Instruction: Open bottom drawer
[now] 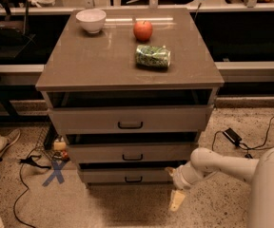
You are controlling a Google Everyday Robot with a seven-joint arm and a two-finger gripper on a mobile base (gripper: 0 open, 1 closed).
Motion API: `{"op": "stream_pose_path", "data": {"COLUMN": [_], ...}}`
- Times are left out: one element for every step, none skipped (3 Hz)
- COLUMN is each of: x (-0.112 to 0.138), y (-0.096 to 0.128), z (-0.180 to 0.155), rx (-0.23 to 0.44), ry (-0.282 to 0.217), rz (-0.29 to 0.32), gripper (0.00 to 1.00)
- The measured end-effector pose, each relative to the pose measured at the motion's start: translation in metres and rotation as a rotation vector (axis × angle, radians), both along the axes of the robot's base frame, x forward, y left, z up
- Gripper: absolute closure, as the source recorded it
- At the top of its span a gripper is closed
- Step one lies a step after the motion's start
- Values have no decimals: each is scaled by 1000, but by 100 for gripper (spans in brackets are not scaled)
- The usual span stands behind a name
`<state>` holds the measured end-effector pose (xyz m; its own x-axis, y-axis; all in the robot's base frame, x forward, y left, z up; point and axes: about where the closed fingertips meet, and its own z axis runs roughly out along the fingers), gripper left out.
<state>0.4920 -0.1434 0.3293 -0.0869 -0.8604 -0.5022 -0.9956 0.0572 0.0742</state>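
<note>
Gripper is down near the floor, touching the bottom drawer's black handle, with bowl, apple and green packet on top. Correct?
Not quite. In the camera view the gripper is near the floor but off the handle, past the picture-right corner of the bottom drawer. The bowl, apple and green packet are on top.

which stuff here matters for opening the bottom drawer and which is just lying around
Job: bottom drawer, its black handle, end effector near the floor beside that drawer.
Lying about: white bowl, apple, green packet on the cabinet top; blue X on floor.
</note>
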Motion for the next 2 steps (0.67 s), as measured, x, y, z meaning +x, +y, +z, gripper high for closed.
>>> {"op": "stream_pose_path", "data": {"x": [18,18], "y": [16,16], "z": [-35,-35], "rx": [34,33], "ry": [-56,-56], "rz": [17,17], "gripper": [0,0]}}
